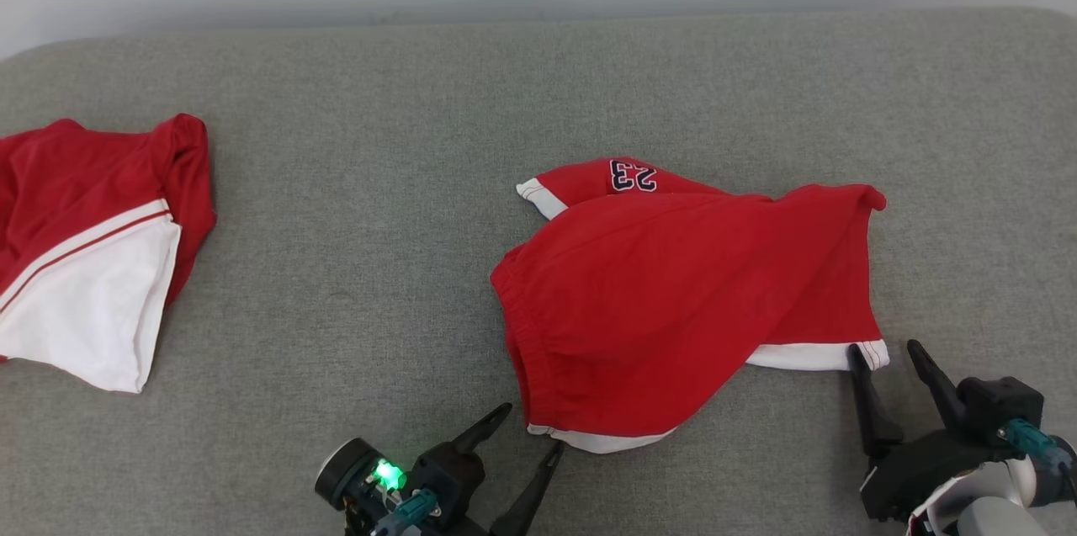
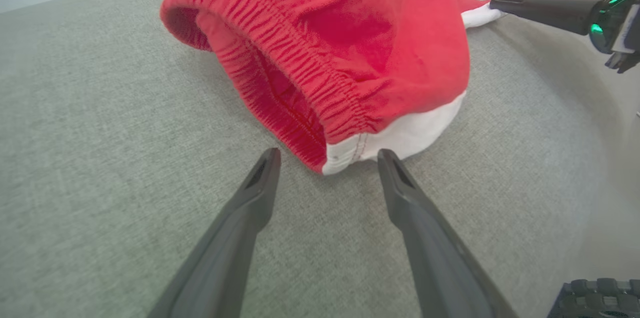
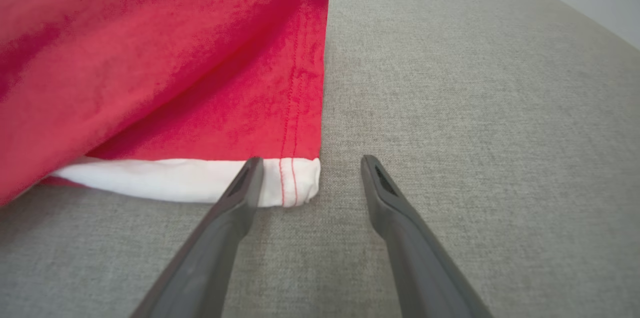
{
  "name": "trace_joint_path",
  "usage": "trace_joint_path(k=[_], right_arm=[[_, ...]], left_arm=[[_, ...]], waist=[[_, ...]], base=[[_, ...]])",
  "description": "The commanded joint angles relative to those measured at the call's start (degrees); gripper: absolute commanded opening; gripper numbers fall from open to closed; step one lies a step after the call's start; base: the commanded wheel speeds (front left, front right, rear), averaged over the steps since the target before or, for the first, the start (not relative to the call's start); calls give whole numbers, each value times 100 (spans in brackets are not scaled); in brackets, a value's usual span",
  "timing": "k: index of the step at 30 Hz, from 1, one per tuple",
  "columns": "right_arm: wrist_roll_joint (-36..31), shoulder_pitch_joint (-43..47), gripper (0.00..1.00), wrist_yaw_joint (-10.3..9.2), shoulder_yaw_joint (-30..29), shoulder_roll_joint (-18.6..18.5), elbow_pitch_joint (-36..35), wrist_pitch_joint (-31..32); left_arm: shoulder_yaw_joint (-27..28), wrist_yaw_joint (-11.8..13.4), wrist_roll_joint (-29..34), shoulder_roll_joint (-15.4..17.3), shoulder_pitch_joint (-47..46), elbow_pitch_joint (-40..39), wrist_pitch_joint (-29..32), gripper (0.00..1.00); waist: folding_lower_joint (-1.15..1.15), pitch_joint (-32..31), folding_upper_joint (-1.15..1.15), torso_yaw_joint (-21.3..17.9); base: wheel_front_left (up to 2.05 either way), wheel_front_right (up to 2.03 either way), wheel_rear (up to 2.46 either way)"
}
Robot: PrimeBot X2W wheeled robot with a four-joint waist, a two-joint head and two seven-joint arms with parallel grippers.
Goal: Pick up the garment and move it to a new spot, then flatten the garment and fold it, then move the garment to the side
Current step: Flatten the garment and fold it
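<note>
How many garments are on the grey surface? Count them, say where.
2. Red shorts lie right of centre; a red and white garment lies at the far left, partly cut off. Others may lie off-frame.

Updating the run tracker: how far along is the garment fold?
Done: nothing evident. The red shorts lie rumpled and unfolded on the grey surface. In hand: left gripper open at the waistband corner, right gripper open at the white hem corner; nothing gripped yet. Left: lift and relocate, flatten, fold, move aside. Another red-and-white garment lies at far left.
</note>
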Motion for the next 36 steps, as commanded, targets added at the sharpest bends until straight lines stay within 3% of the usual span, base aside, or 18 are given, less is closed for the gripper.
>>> trace_joint_path(k=[1,4,5,6,7,8,9,10,11,12,19,25,31,36], right_arm=[[40,-92,100,-13,45,29,60,-1],[62,-194,100,-13,126,70,172,-1],[98,-245,100,-13,167,91,238,-1],[98,-245,100,-13,167,91,238,-1],[128,-251,100,-14,205,111,286,0],[134,-263,100,-13,238,124,323,1],[179,-267,87,-13,276,147,380,5],[223,-265,37,-13,319,183,440,8],[254,-269,12,-13,367,206,485,15],[294,-281,0,-13,428,224,512,19],[402,-84,0,-14,492,170,5,-2],[542,127,0,-14,407,82,-749,-1],[845,-353,0,-13,558,-219,-1366,-2],[1359,-1313,0,-13,715,-549,-1441,25]], left_arm=[[-77,13,-22,6,-134,68,-5,100],[-229,13,-71,-7,-279,133,-5,100],[-314,13,-137,-1,-348,171,-5,90],[-314,13,-137,-1,-348,171,-5,90],[-342,13,-158,2,-383,173,-5,45],[-360,13,-182,3,-403,179,-5,31],[-378,13,-212,1,-412,175,-5,0],[-412,13,-246,-5,-416,163,-5,0],[-455,13,-292,-6,-422,154,-5,0],[-461,13,-329,-9,-435,132,-5,0],[-100,13,-344,-93,-146,-378,-5,0],[306,13,-250,93,-54,-1003,-5,0],[570,12,-519,455,-687,-1358,-5,0],[485,12,-919,824,-1849,-1214,-5,0]], waist=[[-1,87,-1,-9],[-1,147,-1,-21],[-1,176,-1,-28],[-1,176,-1,-28],[-1,185,-1,-29],[-1,187,-1,-31],[-1,190,-1,-33],[-1,191,-1,-36],[-1,191,-1,-41],[-1,182,-1,-42],[-1,-54,-1,-9],[-1,-310,-1,-71],[-1,-354,-1,-189],[-1,7,-1,-243]], base=[[0,0,0],[0,0,0],[0,0,0],[0,0,0],[0,0,0],[0,0,0],[0,0,0],[0,0,0],[0,0,0],[0,0,0],[0,0,0],[0,0,0],[0,0,0],[0,0,0]])
